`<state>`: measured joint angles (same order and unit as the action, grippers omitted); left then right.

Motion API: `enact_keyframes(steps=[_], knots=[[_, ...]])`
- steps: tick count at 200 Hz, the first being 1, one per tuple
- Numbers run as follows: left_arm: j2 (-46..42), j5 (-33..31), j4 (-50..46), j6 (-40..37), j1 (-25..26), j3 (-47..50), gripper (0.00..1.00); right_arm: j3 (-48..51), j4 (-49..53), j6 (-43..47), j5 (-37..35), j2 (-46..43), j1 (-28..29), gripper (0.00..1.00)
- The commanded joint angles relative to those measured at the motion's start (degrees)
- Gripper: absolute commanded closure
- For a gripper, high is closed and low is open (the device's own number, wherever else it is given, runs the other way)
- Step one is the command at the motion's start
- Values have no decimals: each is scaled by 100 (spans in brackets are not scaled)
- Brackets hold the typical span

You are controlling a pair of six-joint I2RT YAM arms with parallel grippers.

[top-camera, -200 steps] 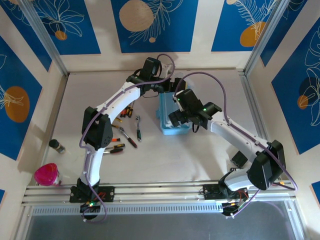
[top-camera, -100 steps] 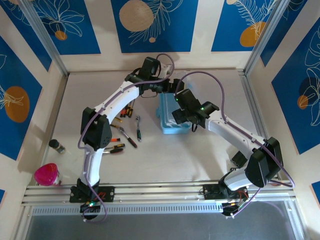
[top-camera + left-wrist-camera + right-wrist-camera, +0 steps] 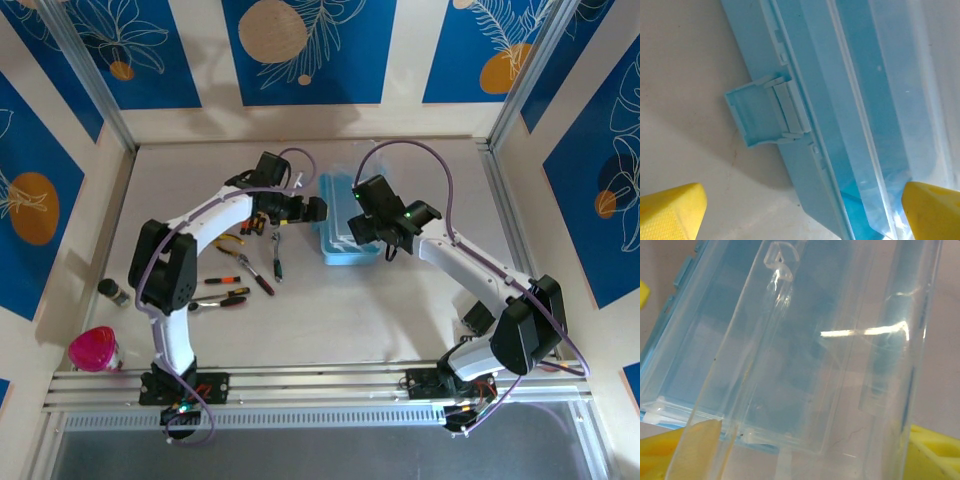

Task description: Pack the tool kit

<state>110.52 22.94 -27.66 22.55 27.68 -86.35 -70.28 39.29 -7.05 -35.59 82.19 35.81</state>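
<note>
1. The left tool (image 3: 801, 212) stands wide open and holds nothing. Its yellow fingers (image 3: 670, 210) sit at the two lower corners of the left wrist view.
2. Between those fingers runs the long side of the blue case (image 3: 805, 85). Bare worktop (image 3: 685, 75) lies on the left finger's side and the case interior on the right finger's side.
3. Ahead of the left finger, this close view gives the latch (image 3: 762, 115), a flap folded out from the case wall onto the worktop.
4. The right tool (image 3: 802, 452) has its fingers apart with the clear lid (image 3: 805, 340) filling the gap. I cannot tell whether the pads press on it.
5. Through the lid, the right wrist view shows the blue base behind it.
6. From above, the two tools face each other at the case, the left one just beside its left wall and the right one over it.
7. The overhead view also takes in the wrench (image 3: 277, 256) and screwdrivers (image 3: 228, 297), loose on the worktop to the left of the left tool and outside the case. A pink cup (image 3: 94, 350) stands well apart at the near left corner.
</note>
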Motion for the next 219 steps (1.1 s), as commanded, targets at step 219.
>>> enact_keyframes(steps=[219], knots=[[896,-53,157,-44,140,-153,0,837,-33,-659,1838,-1497,-2084,24]])
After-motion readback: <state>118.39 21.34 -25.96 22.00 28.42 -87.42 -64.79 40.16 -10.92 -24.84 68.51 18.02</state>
